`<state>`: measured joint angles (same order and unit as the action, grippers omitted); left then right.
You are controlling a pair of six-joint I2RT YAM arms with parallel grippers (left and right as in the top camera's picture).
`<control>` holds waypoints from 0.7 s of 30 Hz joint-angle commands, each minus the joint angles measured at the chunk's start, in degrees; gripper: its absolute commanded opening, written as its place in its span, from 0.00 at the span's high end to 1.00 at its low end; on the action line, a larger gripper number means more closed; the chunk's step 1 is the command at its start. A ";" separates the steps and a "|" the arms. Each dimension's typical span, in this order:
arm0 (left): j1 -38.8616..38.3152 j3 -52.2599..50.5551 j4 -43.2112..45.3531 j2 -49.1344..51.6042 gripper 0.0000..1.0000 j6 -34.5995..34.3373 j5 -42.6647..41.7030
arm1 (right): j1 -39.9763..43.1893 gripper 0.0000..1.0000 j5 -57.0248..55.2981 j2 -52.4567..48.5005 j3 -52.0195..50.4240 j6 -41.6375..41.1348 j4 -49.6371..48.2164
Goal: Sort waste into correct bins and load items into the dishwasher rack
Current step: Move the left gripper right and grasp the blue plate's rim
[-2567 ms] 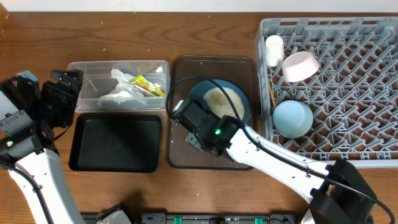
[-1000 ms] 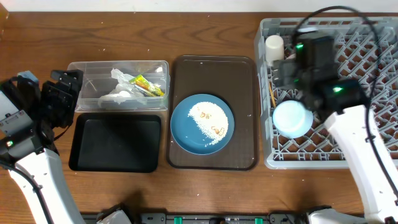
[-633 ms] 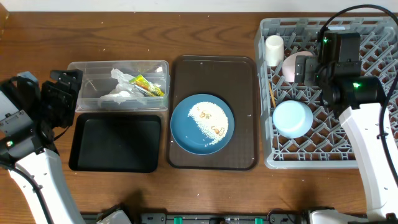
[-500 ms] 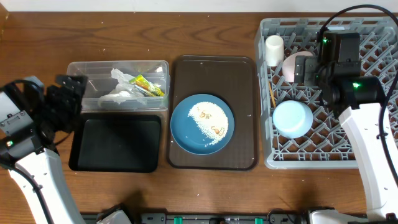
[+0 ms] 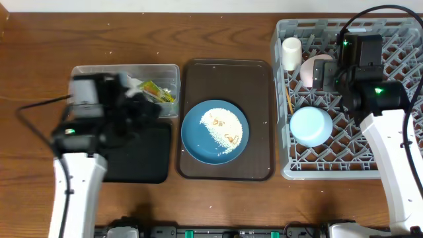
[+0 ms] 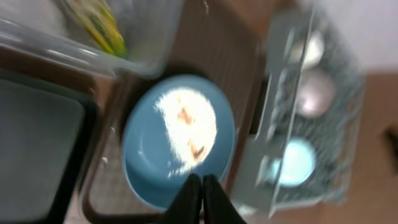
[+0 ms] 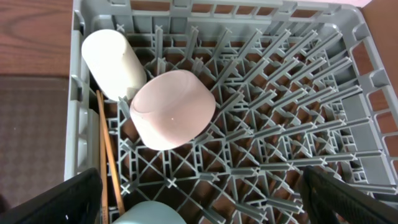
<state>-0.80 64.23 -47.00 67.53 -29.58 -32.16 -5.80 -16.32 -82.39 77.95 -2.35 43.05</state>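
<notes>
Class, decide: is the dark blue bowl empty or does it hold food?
Not empty: white rice lies across the inside of the dark blue bowl.

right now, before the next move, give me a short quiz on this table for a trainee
1. True or false: the large dark blue round bowl holding white rice scraps sits on the dark brown plastic serving tray.
2. In the light-grey plastic dishwasher rack, what lies right beside the small pink bowl? A) white cylindrical cup B) yellow-green wrapper C) black tray
3. Fill in: the left arm's fingers are ___.
Key: 1 true; 2 A; 3 shut.
</notes>
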 commanded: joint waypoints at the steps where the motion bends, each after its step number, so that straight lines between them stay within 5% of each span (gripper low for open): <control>1: -12.96 0.50 0.39 1.11 0.94 -1.81 13.86 | 0.15 0.01 -0.15 -0.24 0.44 -0.37 0.07; 10: -43.82 0.50 1.49 8.15 0.74 -1.90 31.74 | 0.15 0.01 -0.15 -0.24 0.44 -0.37 0.07; 18: -53.37 0.50 7.41 19.50 0.49 -3.91 36.28 | 0.15 0.01 -0.15 -0.24 0.44 -0.37 0.07; 21: -53.44 0.50 11.43 21.64 0.49 -3.21 36.61 | 0.15 0.01 -0.15 -0.24 0.44 -0.39 0.07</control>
<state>-54.28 64.23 -37.12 88.12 -33.06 1.37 -5.80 -16.32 -82.39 77.95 -2.35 43.05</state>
